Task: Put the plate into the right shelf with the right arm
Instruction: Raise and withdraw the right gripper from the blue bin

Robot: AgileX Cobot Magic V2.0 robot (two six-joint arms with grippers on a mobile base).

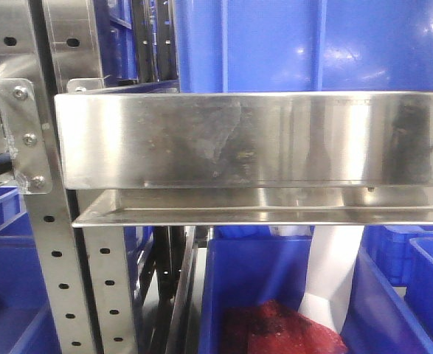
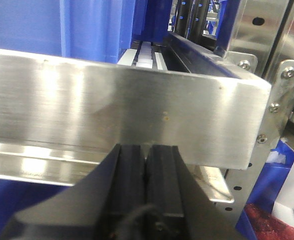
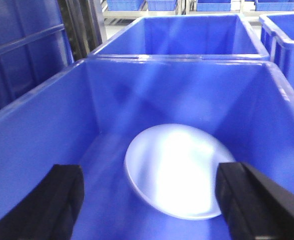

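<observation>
Stainless rails of the right shelf (image 1: 246,140) fill the front view. The plate (image 3: 179,170) lies in a blue bin (image 3: 46,130), between the right gripper (image 3: 149,197) jaws, spread apart; left gripper (image 2: 145,160) jaws pressed together

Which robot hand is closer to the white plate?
The right. The right gripper is open over the blue bin, jaws either side of the plate lying inside. The left gripper is shut, facing a steel shelf rail; no plate shows there.
</observation>
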